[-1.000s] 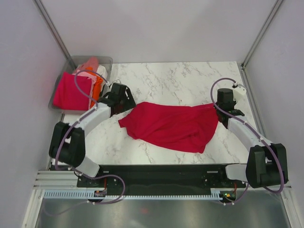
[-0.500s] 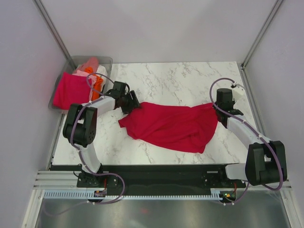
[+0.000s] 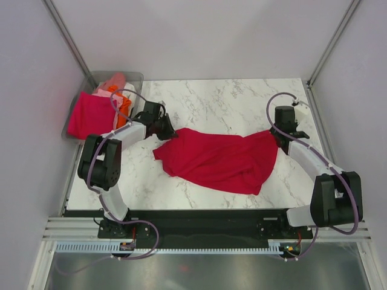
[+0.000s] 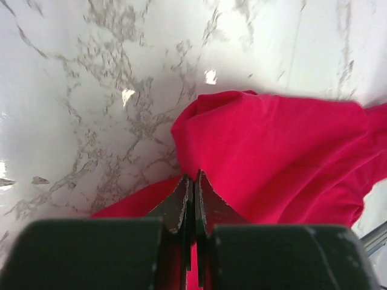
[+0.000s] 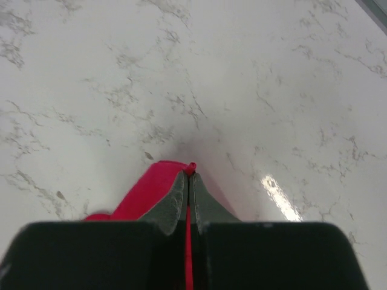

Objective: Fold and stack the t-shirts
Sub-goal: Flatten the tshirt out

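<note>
Jaws pinch crimson t-shirt (image 3: 221,160), its length running left-right.

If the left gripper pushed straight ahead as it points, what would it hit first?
Probably the crimson t-shirt it pinches: the left gripper faces its bunched fold, with marble table beyond.

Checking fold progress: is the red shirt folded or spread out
Spread, not folded: the red t-shirt lies rumpled across the table, left gripper and right gripper pinching opposite ends.

Robotics lab test cell indicated: marble-patterned table (image 3: 211,96) enclosed by plain white walls (image 3: 199,36) and metal corner posts (image 3: 68,39); left arm (image 3: 124,134) and right arm (image 3: 305,158) mounted behind a slotted rail (image 3: 199,248).
</note>
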You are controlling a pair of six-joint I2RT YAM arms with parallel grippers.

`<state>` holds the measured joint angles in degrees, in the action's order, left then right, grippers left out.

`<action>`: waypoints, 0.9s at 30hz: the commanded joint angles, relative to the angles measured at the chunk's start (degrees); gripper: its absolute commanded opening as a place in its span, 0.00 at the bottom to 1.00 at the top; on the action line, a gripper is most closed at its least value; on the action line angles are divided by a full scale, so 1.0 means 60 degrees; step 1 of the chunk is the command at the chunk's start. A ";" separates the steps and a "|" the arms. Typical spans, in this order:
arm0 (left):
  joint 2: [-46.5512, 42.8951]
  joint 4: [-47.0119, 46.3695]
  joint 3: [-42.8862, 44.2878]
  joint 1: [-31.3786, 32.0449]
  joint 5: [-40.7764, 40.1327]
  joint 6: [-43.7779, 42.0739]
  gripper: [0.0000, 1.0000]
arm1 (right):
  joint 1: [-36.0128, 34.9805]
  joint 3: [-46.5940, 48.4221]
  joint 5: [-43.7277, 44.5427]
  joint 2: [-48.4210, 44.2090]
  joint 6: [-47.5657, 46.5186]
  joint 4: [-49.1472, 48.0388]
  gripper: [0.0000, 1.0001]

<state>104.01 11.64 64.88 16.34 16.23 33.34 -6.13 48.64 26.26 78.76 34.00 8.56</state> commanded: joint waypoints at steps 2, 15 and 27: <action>-0.1044 0.0768 0.1722 -0.0145 -0.0652 -0.0372 0.02 | 0.0157 0.2812 -0.0406 0.0261 -0.0364 0.1149 0.00; -0.4994 0.2411 0.3222 -0.0160 -0.2235 -0.0664 0.02 | 0.0568 0.5430 -0.2383 -0.1743 -0.0408 0.2734 0.00; -0.8324 0.2629 0.0829 -0.0145 -0.2471 -0.0899 0.02 | 0.0582 0.4533 -0.3336 -0.4644 -0.0744 0.3230 0.00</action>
<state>59.05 27.62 66.72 15.75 2.98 30.87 -2.87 72.38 8.45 53.52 31.42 26.48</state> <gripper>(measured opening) 0.033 0.011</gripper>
